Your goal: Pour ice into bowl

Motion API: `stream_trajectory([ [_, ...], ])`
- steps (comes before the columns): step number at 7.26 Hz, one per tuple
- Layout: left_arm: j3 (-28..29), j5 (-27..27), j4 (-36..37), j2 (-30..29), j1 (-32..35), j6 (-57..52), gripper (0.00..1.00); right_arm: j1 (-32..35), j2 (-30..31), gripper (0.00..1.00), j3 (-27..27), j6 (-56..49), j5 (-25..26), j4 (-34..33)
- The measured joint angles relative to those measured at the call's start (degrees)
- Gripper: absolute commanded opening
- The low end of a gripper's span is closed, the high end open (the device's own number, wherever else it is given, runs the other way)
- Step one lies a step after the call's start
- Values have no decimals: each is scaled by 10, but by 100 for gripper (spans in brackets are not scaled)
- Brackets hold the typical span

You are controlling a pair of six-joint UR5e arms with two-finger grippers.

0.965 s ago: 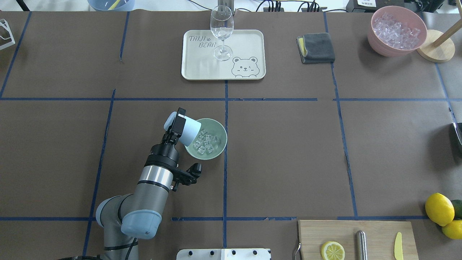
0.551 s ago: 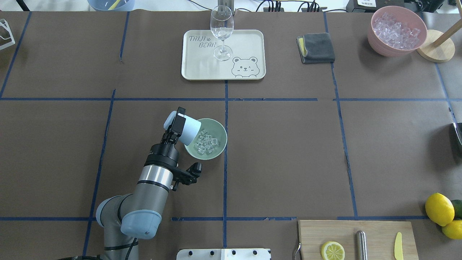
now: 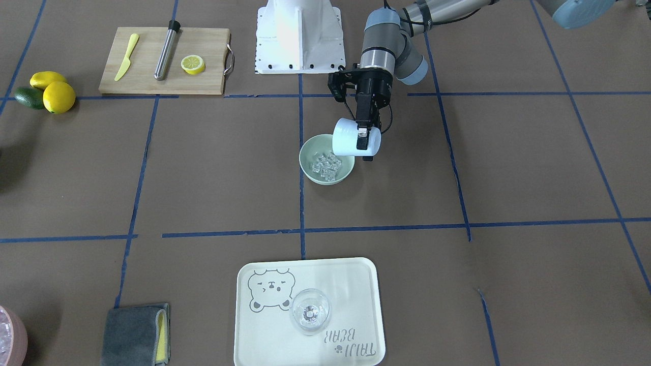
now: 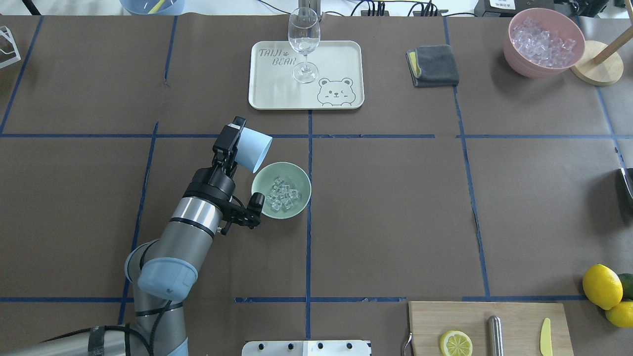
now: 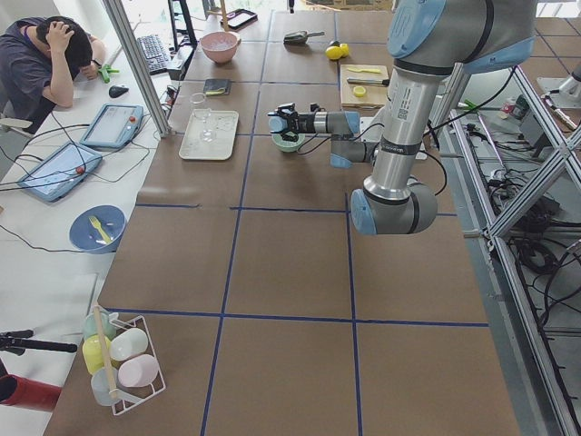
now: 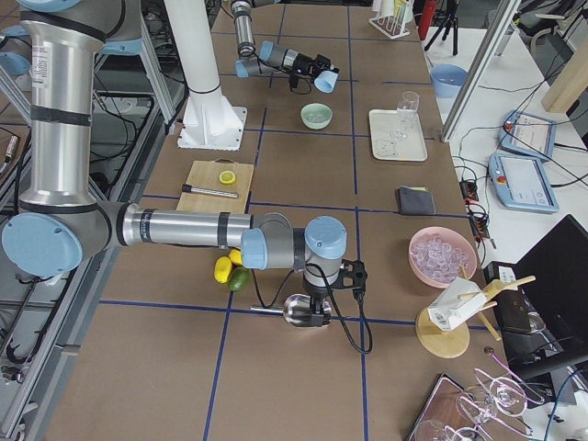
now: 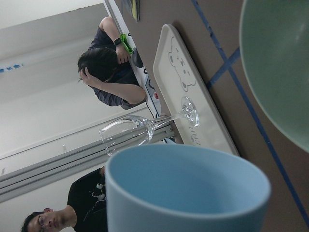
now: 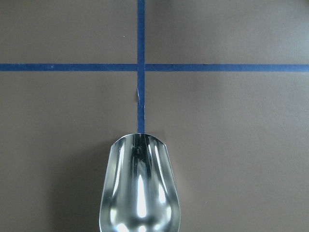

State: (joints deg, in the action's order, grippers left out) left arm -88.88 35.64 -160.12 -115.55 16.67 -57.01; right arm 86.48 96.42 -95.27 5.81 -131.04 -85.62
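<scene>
The pale mint-green bowl point(image 4: 302, 182) stands near the table's middle with a small heap of clear ice cubes point(image 4: 283, 194) inside it. My left gripper point(image 4: 231, 144) is shut on a light blue cup point(image 4: 253, 149), held tilted above the table just beyond the bowl's far-left rim, mouth toward the bowl. The front view shows the cup point(image 3: 350, 144) beside the bowl point(image 3: 310, 172) and the ice point(image 3: 325, 163). The left wrist view shows the cup point(image 7: 188, 188) and the bowl's side point(image 7: 275, 63). My right gripper point(image 6: 315, 310) is open above a metal scoop point(image 8: 140, 188) lying on the table at the far right.
A cream tray point(image 4: 336, 59) with a wine glass point(image 4: 303, 39) stands behind the bowl. A grey cloth point(image 4: 432, 65) and a pink bowl of ice point(image 4: 544, 42) are at the back right. A cutting board point(image 4: 519, 316) and lemons point(image 4: 602, 286) are at the front right.
My left gripper has lifted the cup higher, staying near the bowl. The ice stays heaped in the bowl.
</scene>
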Motion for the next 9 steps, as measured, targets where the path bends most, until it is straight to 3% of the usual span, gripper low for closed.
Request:
stream_trajectory([
  [3, -35, 209, -12, 58, 102, 200, 0, 0, 5, 100, 0, -6, 1, 1],
  [4, -53, 243, -13, 92, 123, 281, 0, 0, 8, 100, -1, -9, 1, 1],
  [6, -68, 262, -43, 170, 137, 489, 0, 1, 13, 100, -1, -12, 3, 1],
  [9, -67, 257, -164, 321, 138, 667, 0, 2, 18, 100, -1, -12, 4, 1],
])
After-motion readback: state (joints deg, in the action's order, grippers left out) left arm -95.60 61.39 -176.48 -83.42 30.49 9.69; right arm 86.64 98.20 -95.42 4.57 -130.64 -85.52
